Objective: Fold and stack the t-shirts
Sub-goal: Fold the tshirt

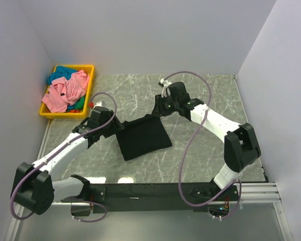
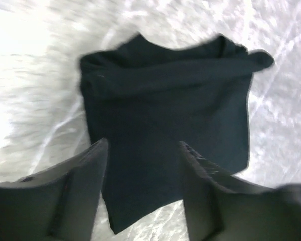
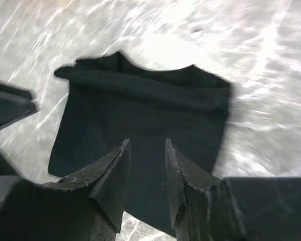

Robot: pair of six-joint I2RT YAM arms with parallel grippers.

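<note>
The black t-shirt (image 1: 143, 136) lies folded into a rough rectangle on the marble table, with a thicker rolled edge along its far side (image 2: 165, 75) (image 3: 145, 95). My left gripper (image 1: 119, 126) (image 2: 143, 145) hovers at its left edge, open, with nothing between the fingers. At the shirt's far right corner my right gripper (image 1: 158, 109) (image 3: 147, 143) is also open and empty. A pink t-shirt (image 1: 65, 93) and a teal one (image 1: 63, 72) lie crumpled in the yellow bin.
The yellow bin (image 1: 51, 114) stands at the table's far left corner, against the left wall. White walls close in the table (image 1: 205, 95) on the left, back and right. The other arm's fingers (image 3: 10, 108) show at the left of the right wrist view.
</note>
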